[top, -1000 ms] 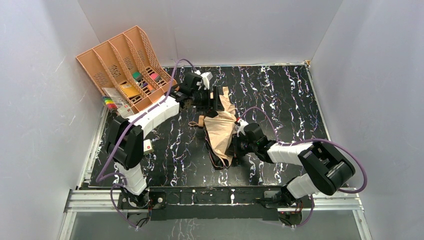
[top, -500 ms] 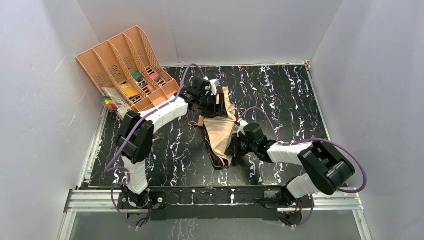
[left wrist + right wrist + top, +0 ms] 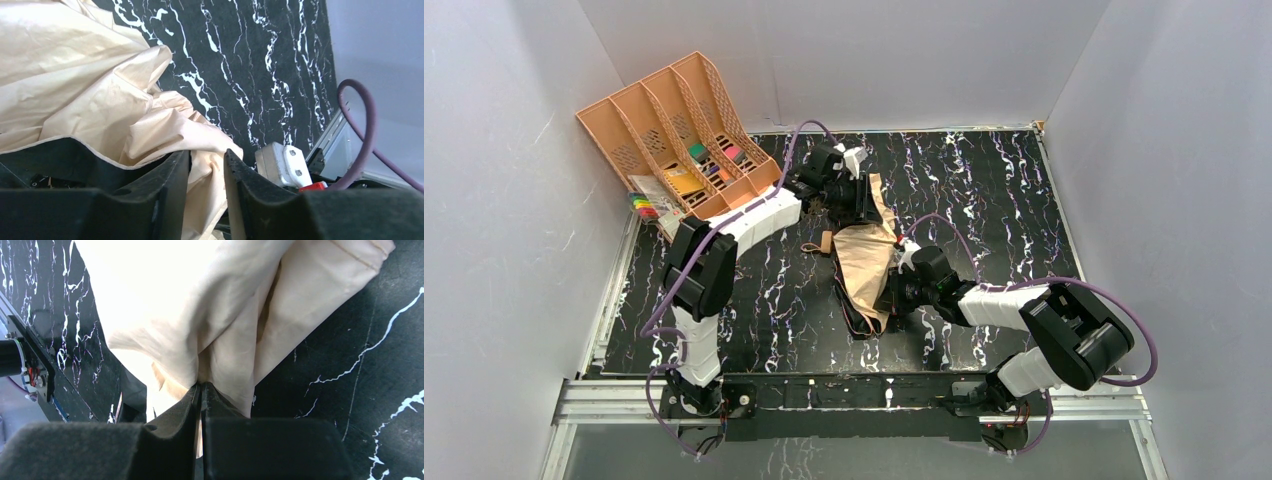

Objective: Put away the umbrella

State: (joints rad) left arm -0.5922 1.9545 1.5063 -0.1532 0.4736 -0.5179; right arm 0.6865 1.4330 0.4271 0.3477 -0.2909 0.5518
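Note:
The umbrella (image 3: 864, 262) lies loosely folded in the middle of the black marbled table, pale tan fabric with dark ribs at its near end. Its small loop strap (image 3: 818, 246) points left. My left gripper (image 3: 862, 200) is at the fabric's far end. In the left wrist view its jaws (image 3: 206, 160) stand a little apart, with a fold of the umbrella (image 3: 90, 90) between them. My right gripper (image 3: 890, 296) is at the near right edge. In the right wrist view it (image 3: 201, 386) is shut on a pinch of umbrella fabric (image 3: 200, 300).
A peach-orange divided file tray (image 3: 639, 120) with small coloured items stands at the back left, close behind the left arm. A pack of coloured markers (image 3: 646, 205) lies in front of it. A small white box (image 3: 720, 292) sits near the left arm. Grey walls enclose the table.
My left gripper has moved right onto the umbrella's far end and its jaws have narrowed around a fold. The right gripper has kept its hold and not moved.

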